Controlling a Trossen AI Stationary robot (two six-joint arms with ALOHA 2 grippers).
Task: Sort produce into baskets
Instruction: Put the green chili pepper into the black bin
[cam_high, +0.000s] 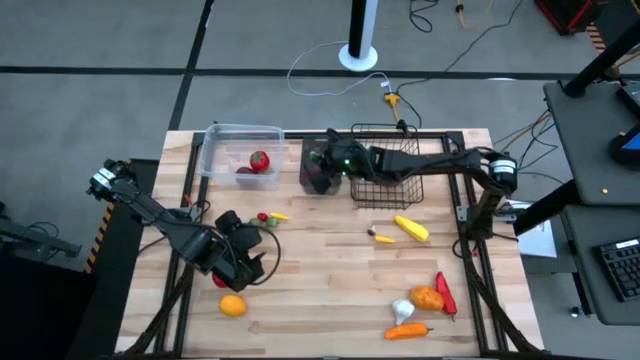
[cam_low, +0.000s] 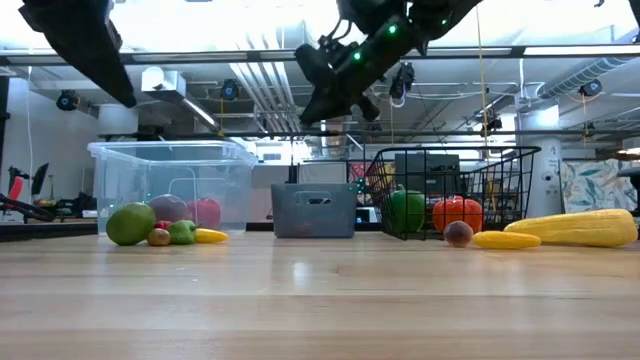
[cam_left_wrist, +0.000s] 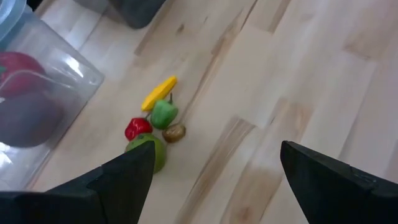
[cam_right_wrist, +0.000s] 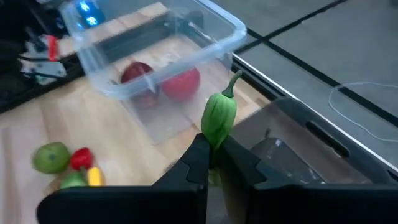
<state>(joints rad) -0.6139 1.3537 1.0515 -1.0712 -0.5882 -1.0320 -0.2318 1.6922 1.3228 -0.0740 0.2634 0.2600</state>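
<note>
Produce sort: right claw holding green vegetable over dark bin

Right gripper (cam_right_wrist: 213, 163) pinched tight on the lower end of a small green vegetable (cam_right_wrist: 219, 119), stem curling up above the fingers. Claw hangs high over the dark translucent bin (cam_right_wrist: 298, 152), which sits directly beneath and just ahead of it. Clear plastic tub (cam_right_wrist: 163, 46) lies beyond the claw, past the bin's far edge, with two red fruits (cam_right_wrist: 183, 81) inside. Black wire-mesh basket (cam_high: 392, 165) stands on the other side of the claw, touching or nearly touching the bin; low view shows a green pepper (cam_low: 406, 210) and an orange-red piece (cam_low: 457, 213) in it.

Left gripper (cam_left_wrist: 211, 180) spread wide, nothing between its fingers, raised above bare wood. Ahead of it, a small cluster on the table: yellow piece (cam_left_wrist: 159, 93), green piece (cam_left_wrist: 164, 114), red piece (cam_left_wrist: 138, 127), a brownish one (cam_left_wrist: 175, 132), possibly a nut or small potato, and a round green fruit (cam_left_wrist: 149, 151) nearest the claw.
</note>
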